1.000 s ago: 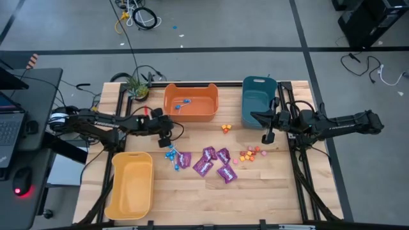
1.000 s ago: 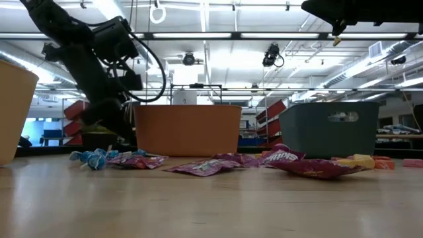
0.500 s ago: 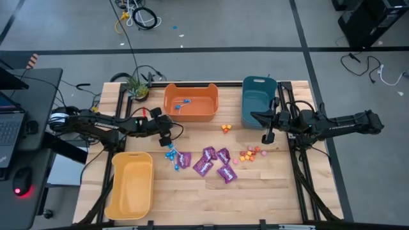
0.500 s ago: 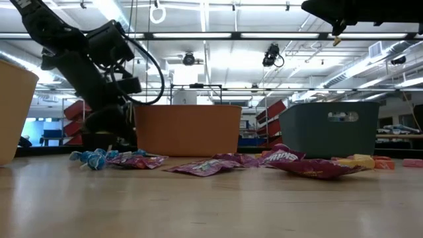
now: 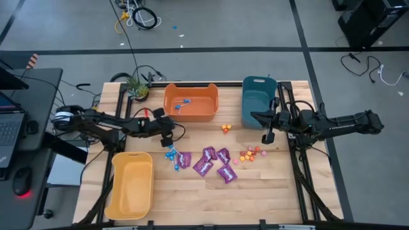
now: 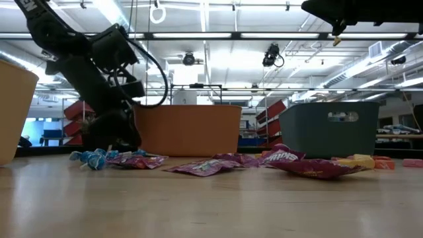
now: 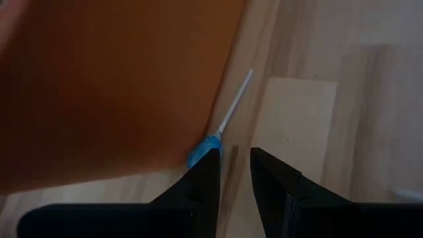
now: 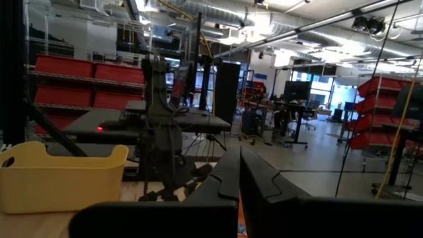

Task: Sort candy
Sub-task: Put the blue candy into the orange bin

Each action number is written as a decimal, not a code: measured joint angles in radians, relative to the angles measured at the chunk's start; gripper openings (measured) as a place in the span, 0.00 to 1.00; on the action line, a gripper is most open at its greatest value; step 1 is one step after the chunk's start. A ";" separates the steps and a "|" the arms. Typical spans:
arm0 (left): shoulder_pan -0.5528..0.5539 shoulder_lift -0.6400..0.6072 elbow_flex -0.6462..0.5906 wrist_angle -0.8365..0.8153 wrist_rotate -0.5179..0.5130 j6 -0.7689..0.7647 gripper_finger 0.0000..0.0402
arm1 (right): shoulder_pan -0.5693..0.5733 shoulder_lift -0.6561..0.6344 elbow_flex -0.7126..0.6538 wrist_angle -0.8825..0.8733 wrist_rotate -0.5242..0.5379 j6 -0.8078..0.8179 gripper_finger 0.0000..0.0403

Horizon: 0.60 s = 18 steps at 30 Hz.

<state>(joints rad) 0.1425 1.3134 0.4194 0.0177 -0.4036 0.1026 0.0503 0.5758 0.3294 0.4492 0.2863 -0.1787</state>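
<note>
Blue-wrapped lollipops lie left of several purple packets, with small orange and pink pieces further right and a few more below the orange bin. Two lollipops lie inside that bin. My left gripper slants down just above a single lollipop beside the orange bin, narrowly open with nothing between its fingers. In the left wrist view one lollipop lies on the wood beside the gripper, its stick pointing away. My right gripper hangs shut, raised, beside the teal bin. My left gripper has one fingertip right against the edge of the lollipop's blue head; I cannot tell whether it touches. The lollipop lies flat on the table, outside the gap between the fingers.
A yellow bin stands at the near left. The orange bin's wall rises close beside the left gripper. A small plant sits at the far left corner. Bare wood lies along the near edge.
My left gripper has tipped further downward and sunk slightly toward the lollipop by the orange bin, its gap unchanged. The candy has not moved.
</note>
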 joint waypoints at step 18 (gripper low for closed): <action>0.000 0.068 0.001 0.040 -0.045 -0.005 0.22 | 0.000 0.000 0.000 0.000 0.000 0.000 0.00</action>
<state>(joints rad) 0.1425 1.3811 0.4202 0.0577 -0.4488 0.0975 0.0502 0.5758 0.3294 0.4492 0.2863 -0.1787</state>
